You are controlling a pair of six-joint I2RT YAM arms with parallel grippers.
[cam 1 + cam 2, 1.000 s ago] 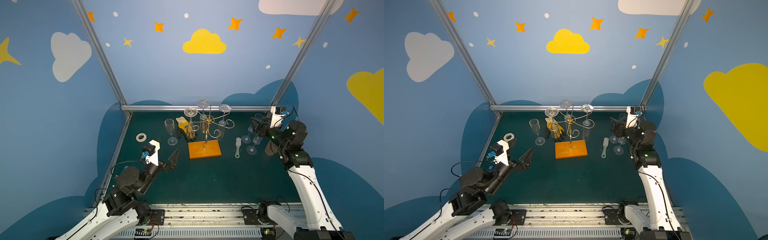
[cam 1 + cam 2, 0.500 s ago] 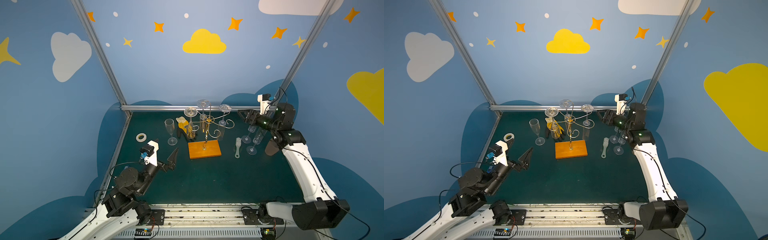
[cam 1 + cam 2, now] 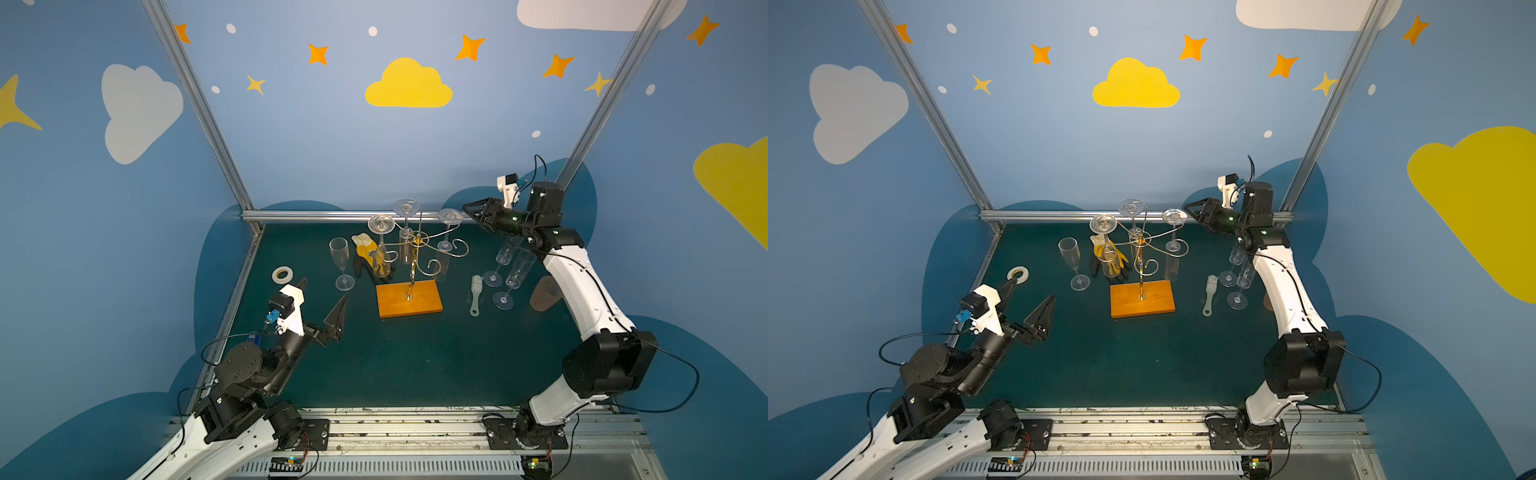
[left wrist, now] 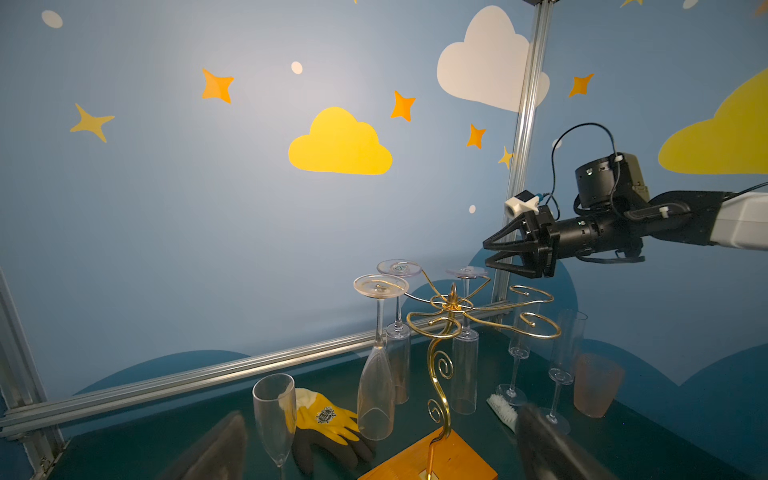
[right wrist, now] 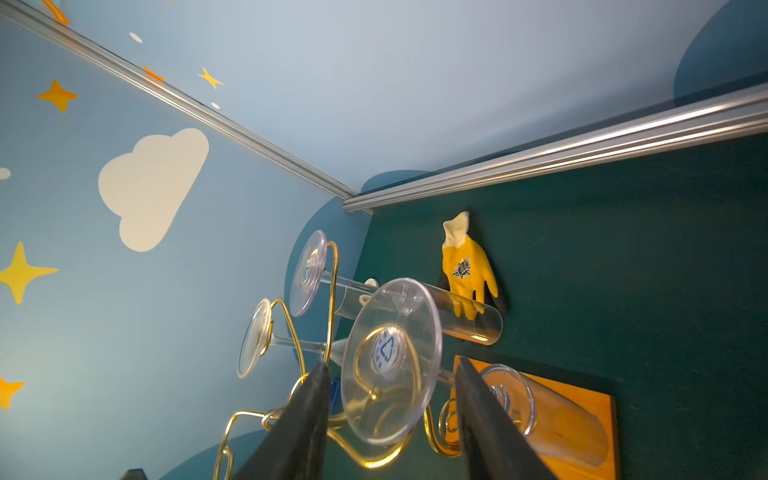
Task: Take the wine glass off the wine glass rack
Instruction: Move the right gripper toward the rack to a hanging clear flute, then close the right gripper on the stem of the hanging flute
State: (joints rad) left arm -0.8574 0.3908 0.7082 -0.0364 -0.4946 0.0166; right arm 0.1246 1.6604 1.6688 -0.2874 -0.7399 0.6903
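The wine glass rack (image 3: pixel 409 297) (image 3: pixel 1142 297) (image 4: pixel 453 307) is a gold wire stand on an orange wooden base, mid-table. Three clear glasses hang upside down from its arms. My right gripper (image 3: pixel 467 210) (image 3: pixel 1187 208) (image 4: pixel 486 253) (image 5: pixel 390 365) is level with the foot of the rightmost hanging wine glass (image 3: pixel 450 216) (image 3: pixel 1174 216) (image 4: pixel 467 272) (image 5: pixel 390 361). In the right wrist view its open jaws straddle that foot with a gap on each side. My left gripper (image 3: pixel 322 293) (image 3: pixel 1034 291) (image 4: pixel 382 415) stands open and empty, low at the front left.
A flute (image 3: pixel 340 262) and a yellow glove (image 3: pixel 365 253) are left of the rack, a tape roll (image 3: pixel 282 274) further left. A brush (image 3: pixel 476 293), two standing flutes (image 3: pixel 505 266) and a pinkish cup (image 3: pixel 544 293) sit right, under my right arm.
My right arm has risen from the flutes at the right and swung toward the rack's top, its jaws narrowing. The left arm has shifted slightly back and to the left.
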